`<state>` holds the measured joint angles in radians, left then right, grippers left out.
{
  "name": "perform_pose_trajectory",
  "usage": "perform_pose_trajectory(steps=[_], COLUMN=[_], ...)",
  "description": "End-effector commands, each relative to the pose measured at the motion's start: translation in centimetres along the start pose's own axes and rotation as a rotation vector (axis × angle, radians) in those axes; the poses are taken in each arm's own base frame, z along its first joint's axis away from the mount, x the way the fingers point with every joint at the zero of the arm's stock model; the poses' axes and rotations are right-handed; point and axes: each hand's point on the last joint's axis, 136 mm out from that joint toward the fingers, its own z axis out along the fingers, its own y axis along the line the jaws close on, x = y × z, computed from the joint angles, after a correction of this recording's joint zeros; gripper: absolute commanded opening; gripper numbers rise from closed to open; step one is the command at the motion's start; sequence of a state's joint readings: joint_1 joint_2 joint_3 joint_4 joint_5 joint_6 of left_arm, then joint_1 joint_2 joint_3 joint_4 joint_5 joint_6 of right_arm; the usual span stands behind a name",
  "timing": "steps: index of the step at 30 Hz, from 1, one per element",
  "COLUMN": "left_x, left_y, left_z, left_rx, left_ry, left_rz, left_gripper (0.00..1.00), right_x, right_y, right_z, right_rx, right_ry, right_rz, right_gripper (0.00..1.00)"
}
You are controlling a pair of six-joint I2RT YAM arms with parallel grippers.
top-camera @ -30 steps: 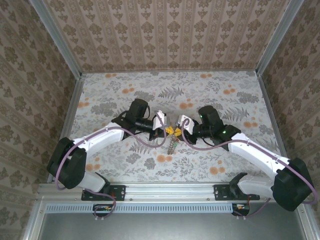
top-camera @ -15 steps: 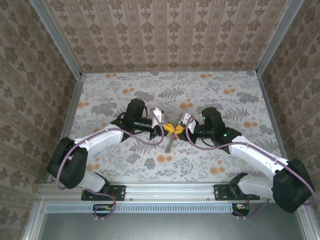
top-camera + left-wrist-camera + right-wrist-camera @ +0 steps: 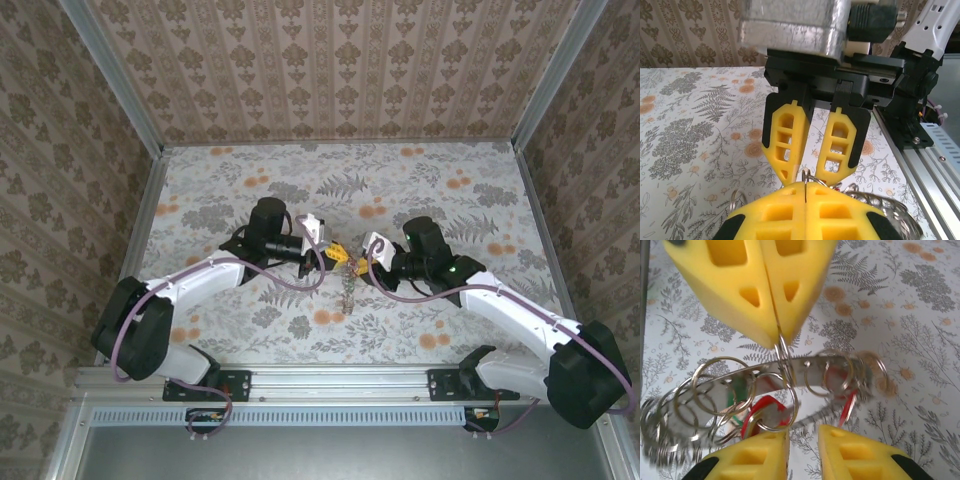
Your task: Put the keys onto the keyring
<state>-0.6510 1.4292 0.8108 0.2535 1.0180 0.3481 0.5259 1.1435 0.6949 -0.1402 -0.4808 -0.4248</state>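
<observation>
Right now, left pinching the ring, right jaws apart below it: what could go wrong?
1. The left gripper holds the keyring by one thin wire loop; the hanging bunch could slip out.
2. The right gripper is open close under tangled loops and the keys; closing could catch the wrong loop.

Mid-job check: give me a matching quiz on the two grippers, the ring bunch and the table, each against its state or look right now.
Things:
1. left gripper
2. right gripper
3. bunch of metal rings
4. table

States:
A. fern and flower print
B. open, fingers apart
C. hanging below one gripper's closed fingers
D. shut on a thin wire ring

Pairs: 1-D, 2-B, 3-C, 4-A
</observation>
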Motion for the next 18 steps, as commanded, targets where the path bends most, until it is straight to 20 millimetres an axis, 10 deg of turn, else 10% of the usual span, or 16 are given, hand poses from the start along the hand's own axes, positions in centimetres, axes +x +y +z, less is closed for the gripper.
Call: perform_pose_trajectory(steps=[1, 18], left_x=[-1.3, -0.7], left_y=[-0.6, -0.2], left_z=[-0.5, -0.2], left_rx=[0.02, -0.001], left_ry=[-0.046, -0.026], left_rz=[0.03, 0.024], left_gripper=[0.0, 0.0], right_x=[-0.3, -5.1], right_y=[-0.4, 0.7], right_z=[-0.7, -2.4], right_rx=[0.026, -0.014], right_ry=[0.006, -0.149], right_rz=[-0.016, -0.079], right_gripper=[0.24, 0.27])
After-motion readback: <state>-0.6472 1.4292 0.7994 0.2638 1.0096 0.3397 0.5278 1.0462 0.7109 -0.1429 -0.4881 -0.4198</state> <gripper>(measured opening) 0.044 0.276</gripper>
